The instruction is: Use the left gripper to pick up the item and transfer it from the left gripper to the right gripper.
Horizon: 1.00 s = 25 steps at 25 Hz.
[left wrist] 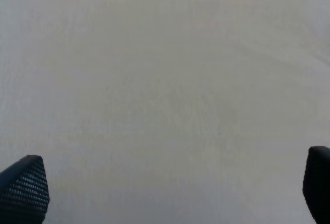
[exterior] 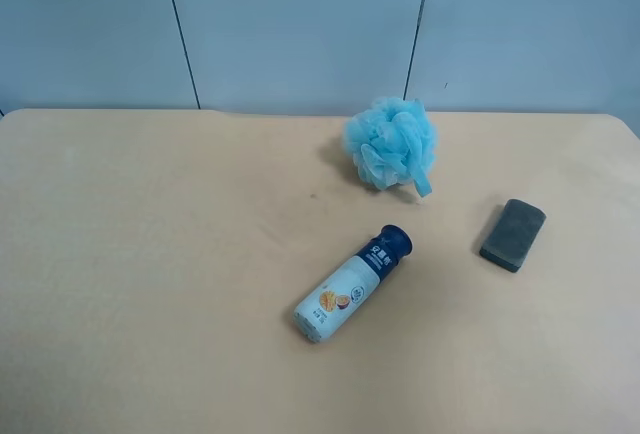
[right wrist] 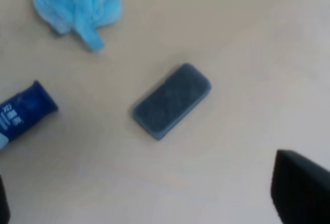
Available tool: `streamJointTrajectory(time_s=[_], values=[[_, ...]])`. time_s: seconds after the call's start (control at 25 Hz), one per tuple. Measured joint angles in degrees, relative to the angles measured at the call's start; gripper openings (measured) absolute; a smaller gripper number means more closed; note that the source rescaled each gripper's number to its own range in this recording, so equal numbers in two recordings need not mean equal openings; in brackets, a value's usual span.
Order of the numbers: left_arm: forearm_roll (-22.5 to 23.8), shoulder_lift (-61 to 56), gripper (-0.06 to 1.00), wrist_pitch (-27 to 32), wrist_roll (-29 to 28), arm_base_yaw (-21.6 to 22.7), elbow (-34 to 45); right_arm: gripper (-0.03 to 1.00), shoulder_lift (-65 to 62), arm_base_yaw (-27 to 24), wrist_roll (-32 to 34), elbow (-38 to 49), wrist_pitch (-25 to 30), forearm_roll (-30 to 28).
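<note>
Tan table point(exterior: 150, 284), blue-grey wall panels point(exterior: 300, 24); both claws spread apart, empty; item point(exterior: 512, 235) lying flat.

A flat, dark grey-green rectangular block with rounded corners and a felt-like face point(exterior: 513, 234) point(right wrist: 172, 100) lies flat on the tan tabletop, set at a slant, with nothing touching or holding it.

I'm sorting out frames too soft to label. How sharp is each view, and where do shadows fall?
Exterior high view: sharp, with soft shadows beside the bottle, puff and eraser block. Right wrist view: slightly blurred; the block has soft edges. Left wrist view: only bare, featureless table and two dark fingertips, evenly lit.
</note>
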Motion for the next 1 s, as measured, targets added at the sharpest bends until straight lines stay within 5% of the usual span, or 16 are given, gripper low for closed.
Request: streamJointTrajectory(time_s=[0.52,1.0], values=[[0.00,0.00,1.00,0.00,0.00,0.00,0.00,1.00,-16.92,0.00,1.36,15.92,-0.19,-1.24],[0.00,0.00,1.00,0.00,0.02,0.00,0.00,1.00,-29.93,0.00,2.16,19.15,-0.85,-2.65]])
